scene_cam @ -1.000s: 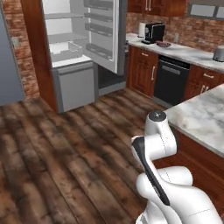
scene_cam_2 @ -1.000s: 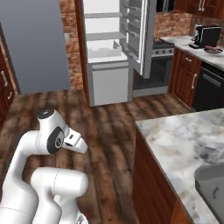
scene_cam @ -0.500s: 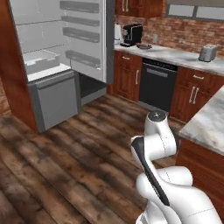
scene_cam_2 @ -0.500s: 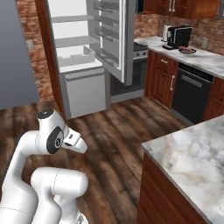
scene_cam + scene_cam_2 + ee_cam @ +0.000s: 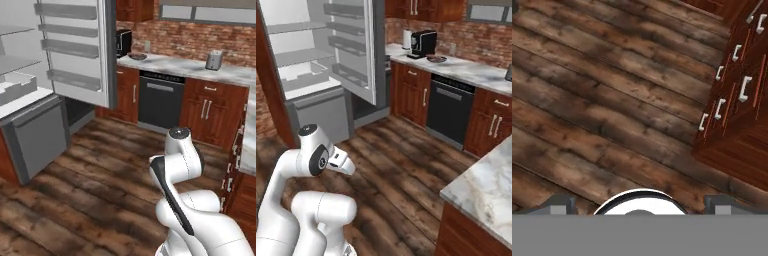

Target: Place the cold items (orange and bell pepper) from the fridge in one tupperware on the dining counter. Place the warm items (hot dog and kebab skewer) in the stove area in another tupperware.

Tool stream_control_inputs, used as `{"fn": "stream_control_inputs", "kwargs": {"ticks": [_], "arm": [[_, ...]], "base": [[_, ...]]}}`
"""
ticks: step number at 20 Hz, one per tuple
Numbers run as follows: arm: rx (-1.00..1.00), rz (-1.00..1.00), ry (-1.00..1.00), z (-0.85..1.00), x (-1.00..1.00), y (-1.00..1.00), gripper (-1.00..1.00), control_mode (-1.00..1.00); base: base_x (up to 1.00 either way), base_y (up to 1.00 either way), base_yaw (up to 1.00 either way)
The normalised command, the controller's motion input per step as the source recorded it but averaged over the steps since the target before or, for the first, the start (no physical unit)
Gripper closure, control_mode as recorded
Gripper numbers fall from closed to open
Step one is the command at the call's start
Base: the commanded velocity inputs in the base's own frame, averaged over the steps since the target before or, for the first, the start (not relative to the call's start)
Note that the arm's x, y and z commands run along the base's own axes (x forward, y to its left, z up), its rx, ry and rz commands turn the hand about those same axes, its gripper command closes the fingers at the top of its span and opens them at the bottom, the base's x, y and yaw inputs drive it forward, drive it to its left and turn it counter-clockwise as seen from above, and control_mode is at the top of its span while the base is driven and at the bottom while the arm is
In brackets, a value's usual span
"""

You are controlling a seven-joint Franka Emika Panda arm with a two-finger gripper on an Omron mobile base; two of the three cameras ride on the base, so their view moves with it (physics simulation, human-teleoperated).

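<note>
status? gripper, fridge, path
Gripper open, empty, pointed at wood floor. Fridge door open, shelves look bare; orange and pepper not spotted. Floor to fridge clear.

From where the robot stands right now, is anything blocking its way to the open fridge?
Nothing visible does. Bare wooden floor lies between the arm and the fridge, whose door stands swung open. The gripper is open, pointing at the floor.

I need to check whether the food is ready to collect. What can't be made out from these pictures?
- Open grey fridge: its shelves look bare in both base views; the compartments' depths are hidden, so no orange or pepper can be confirmed.
- Marble dining counter: cut off by the right base view's edge.
- Small dark gripper: open, tips cropped at the hand view's bottom, over wooden floor.
</note>
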Motion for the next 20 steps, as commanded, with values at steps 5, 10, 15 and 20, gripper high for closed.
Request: {"fn": "stream_control_inputs", "kwargs": {"ticks": [5,10,15,20], "arm": [[0.0,0.0,0.0,0.0,0.0,0.0,-1.0,1.0],[0.0,0.0,0.0,0.0,0.0,0.0,-1.0,1.0],[0.0,0.0,0.0,0.0,0.0,0.0,-1.0,1.0],[0.0,0.0,0.0,0.0,0.0,0.0,-1.0,1.0]], "base": [[0.64,0.56,-0.59],[0.59,0.44,-0.64],[0.84,0.52,-0.54],[1.0,0.45,-0.39]]}}
